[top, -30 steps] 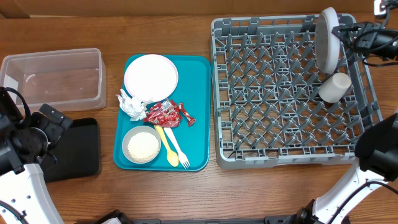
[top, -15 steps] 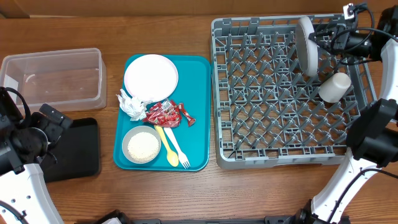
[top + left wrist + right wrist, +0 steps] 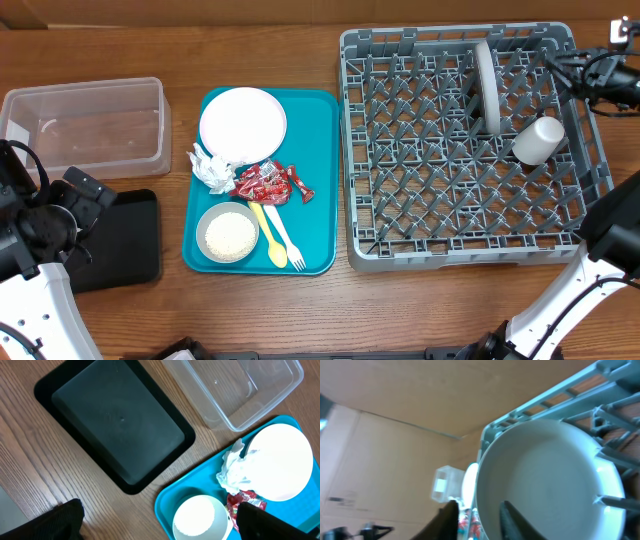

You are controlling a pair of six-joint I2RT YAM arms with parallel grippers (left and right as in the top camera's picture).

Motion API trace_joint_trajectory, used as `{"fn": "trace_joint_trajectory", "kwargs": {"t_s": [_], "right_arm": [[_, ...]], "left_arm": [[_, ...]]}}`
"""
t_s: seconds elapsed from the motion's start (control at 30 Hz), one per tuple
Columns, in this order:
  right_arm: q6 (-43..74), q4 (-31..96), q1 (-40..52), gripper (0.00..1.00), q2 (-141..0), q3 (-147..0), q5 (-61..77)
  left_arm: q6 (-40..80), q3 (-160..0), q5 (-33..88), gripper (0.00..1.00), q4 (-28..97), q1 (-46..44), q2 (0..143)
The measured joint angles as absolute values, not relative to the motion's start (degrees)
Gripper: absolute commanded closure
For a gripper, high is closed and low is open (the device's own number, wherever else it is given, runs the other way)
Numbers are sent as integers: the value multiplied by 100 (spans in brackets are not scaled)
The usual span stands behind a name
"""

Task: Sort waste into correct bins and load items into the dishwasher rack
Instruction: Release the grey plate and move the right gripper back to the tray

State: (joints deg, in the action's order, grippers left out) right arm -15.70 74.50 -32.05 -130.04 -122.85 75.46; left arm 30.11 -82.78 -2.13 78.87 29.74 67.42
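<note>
A pale grey-green plate (image 3: pixel 487 86) stands on edge between the pegs of the grey dishwasher rack (image 3: pixel 460 252), near a white cup (image 3: pixel 538 140) lying on its side. My right gripper (image 3: pixel 560 68) hovers just right of the plate with its jaws parted; in the right wrist view the gripper (image 3: pixel 479 522) is clear of the plate (image 3: pixel 545 480), with a gap showing. On the teal tray (image 3: pixel 315 130) lie a white plate (image 3: pixel 242 122), a crumpled napkin (image 3: pixel 211 168), red wrappers (image 3: pixel 268 183), a bowl of rice grains (image 3: pixel 228 233), a yellow spoon (image 3: pixel 270 240) and a white fork (image 3: pixel 288 240). My left gripper (image 3: pixel 160 525) is open, empty, over the table.
A clear plastic tub (image 3: pixel 85 125) sits at the far left with nothing in it. The shallow black tray (image 3: pixel 125 240) lies in front of it, partly under my left arm. Bare wood shows between the teal tray and the rack.
My right gripper carried the grey-green plate leftward, stood it among the rack pegs, parted its jaws and drew back to the right. The left arm has not moved.
</note>
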Motion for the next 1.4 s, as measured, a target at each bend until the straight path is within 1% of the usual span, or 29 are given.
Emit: {"fn": "trace_joint_trajectory", "kwargs": {"t_s": [0.07,0.1,0.17,0.23,0.3,0.33,0.37,0.4,0.5,0.6,0.7,0.77,0.87,0.93,1.0,1.2,1.27,1.3,1.4], "right_arm": [[-1590,7758,-3024,78,-13004,-12287,7596],[-1638,7867,-2759,71,-13002,-12287,7546],[-1846,8051,-2143,65,-12929,-12285,7349],[-1970,8031,-1603,63,-12750,-12285,7244],[-2045,7972,-1055,57,-12444,-12285,7105],[-1949,7828,-532,55,-12064,-12285,6849],[-1911,7762,-362,54,-11935,-12285,6685],[-1695,7609,43,51,-11666,-12296,6302],[-878,7321,1063,50,-11384,-12370,4965],[-104,6982,1946,50,-11627,-12370,3734],[670,6514,2694,50,-12272,-12363,2729],[1052,6178,2995,50,-12724,-12363,2231],[1396,5629,3179,50,-13351,-12350,1929],[1507,5402,3175,54,-13614,-12335,1837],[1553,5188,3153,56,-13775,-12335,1776],[1608,5078,3166,57,-14105,-12335,1737],[1623,5015,3166,63,-14263,-12335,1734],[1638,5013,3166,65,-14324,-12335,1732],[1660,4947,3168,76,-14440,-12337,1745]], "left_arm": [[3011,-8278,-215,0,7885,2974,6742],[3011,-8276,-215,0,7885,2974,6742],[3011,-8276,-215,0,7885,2974,6742],[3011,-8276,-215,0,7885,2974,6742],[3011,-8278,-215,0,7885,2974,6742],[3011,-8278,-215,0,7885,2974,6742],[3011,-8276,-215,0,7885,2974,6742],[3011,-8276,-213,0,7887,2974,6742],[3011,-8276,-215,0,7885,2974,6742],[3011,-8276,-215,0,7885,2974,6742],[3011,-8276,-215,0,7885,2974,6742],[3011,-8278,-215,0,7885,2974,6742],[3011,-8276,-215,0,7885,2974,6742],[3011,-8276,-215,0,7885,2974,6742],[3011,-8276,-213,0,7885,2974,6742],[3011,-8278,-215,0,7885,2974,6742],[3011,-8278,-215,0,7885,2974,6742],[3011,-8276,-215,0,7885,2974,6742],[3011,-8276,-215,0,7885,2974,6742]]}}
